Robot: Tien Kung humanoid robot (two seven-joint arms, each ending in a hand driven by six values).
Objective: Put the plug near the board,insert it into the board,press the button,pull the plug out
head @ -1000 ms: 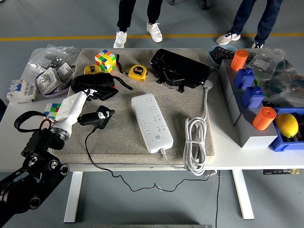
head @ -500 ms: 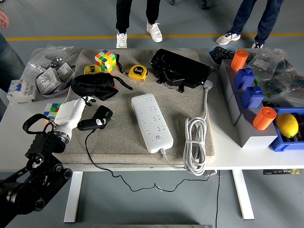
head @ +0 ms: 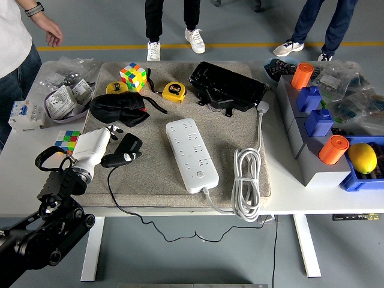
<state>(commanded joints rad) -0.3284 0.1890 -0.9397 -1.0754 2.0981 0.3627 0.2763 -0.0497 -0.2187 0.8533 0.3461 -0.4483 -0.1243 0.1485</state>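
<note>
left hand [head: 103,139]: low over mat's left edge; fingers open around black plug [head: 124,149] | power strip [head: 191,154]: well apart

Two puzzle cubes [head: 133,76] [head: 67,140], two tape measures [head: 174,91] [head: 117,88], two orange cylinders [head: 302,75] [head: 333,149], one power strip [head: 191,154], one lemon [head: 362,158].

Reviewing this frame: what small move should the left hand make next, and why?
Probably close on the black plug and lift it rightward toward the white power strip. The left hand sits at the plug's left end on the mat, though a firm grasp isn't clear, and the plug lies apart from the strip, whose sockets are all free.
</note>
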